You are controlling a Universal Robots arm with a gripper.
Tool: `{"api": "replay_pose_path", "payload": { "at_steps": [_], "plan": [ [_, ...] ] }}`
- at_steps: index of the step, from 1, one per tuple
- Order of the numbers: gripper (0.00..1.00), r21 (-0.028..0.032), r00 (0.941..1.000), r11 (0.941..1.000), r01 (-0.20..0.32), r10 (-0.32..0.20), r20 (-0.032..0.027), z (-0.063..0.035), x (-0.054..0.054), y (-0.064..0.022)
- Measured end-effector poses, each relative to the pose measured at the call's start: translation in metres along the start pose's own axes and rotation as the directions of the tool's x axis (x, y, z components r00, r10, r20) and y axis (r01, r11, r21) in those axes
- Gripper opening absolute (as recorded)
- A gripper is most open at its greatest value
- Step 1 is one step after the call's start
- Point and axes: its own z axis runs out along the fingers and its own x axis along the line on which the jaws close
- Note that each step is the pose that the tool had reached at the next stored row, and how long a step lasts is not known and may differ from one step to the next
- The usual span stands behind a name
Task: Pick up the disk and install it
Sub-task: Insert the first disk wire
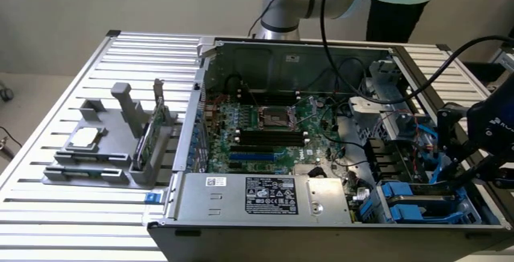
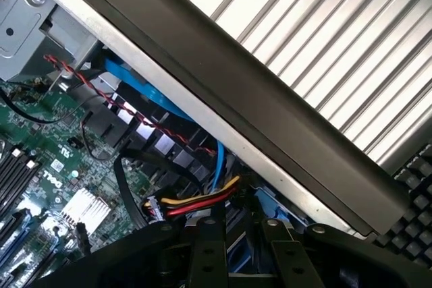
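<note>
While the gripper (image 1: 454, 171) hung over the computer case's (image 1: 185, 214) near corner on the exterior view's right, it seemed clenched on the disk (image 1: 436, 156).
Blue-bracketed drive bays (image 1: 410, 205) sat just below it; red and yellow wires (image 2: 202, 200) and a blue cable (image 2: 216, 160) crowded the gap beside the motherboard (image 1: 265, 129), with the power supply (image 1: 265, 193) along the case's front edge.

My gripper (image 1: 473, 171) runs off the right edge of the exterior view with its fingertips buried among blue drive rails (image 1: 405, 205), the disk itself I cannot pick out, and a person (image 1: 398, 0) is cropped at top.
</note>
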Motion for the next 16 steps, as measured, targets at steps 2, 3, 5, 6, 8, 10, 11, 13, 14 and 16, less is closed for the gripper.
{"api": "replay_pose_path", "payload": {
  "at_steps": [2, 3, 5, 6, 8, 10, 11, 13, 14, 16],
  "plan": [
    [0.26, 0.0009, 1.0, 1.0, -0.002, 0.002, -0.002, 0.0002, -0.0001, 0.0014],
    [0.26, 0.0015, 1.0, 1.0, -0.003, 0.003, -0.0029, 0.0003, -0.0002, 0.0022],
    [0.26, 0.0029, 1.0, 1.0, -0.005, 0.005, -0.0046, 0.0005, -0.0005, 0.0035],
    [0.26, 0.0035, 1.0, 1.0, -0.006, 0.006, -0.0053, 0.0005, -0.0006, 0.0042],
    [0.26, 0.0052, 0.9999, 0.9999, -0.009, 0.009, -0.007, 0.0006, -0.0007, 0.0052],
    [0.24, 0.0072, 0.9999, 0.9999, -0.012, 0.012, -0.009, 0.0007, -0.0006, 0.0061],
    [0.24, 0.0084, 0.9998, 0.9999, -0.014, 0.014, -0.01, 0.0007, -0.0006, 0.0064],
    [0.17, 0.012, 0.9997, 0.9997, -0.019, 0.019, -0.0131, 0.0007, -0.0004, 0.0066],
    [0.17, 0.0148, 0.9996, 0.9996, -0.022, 0.022, -0.0153, 0.0005, -0.0004, 0.0067],
    [0.17, 0.0236, 0.9994, 0.9993, -0.027, 0.028, -0.0223, 0.0004, -0.0004, 0.0067]
  ]
}}
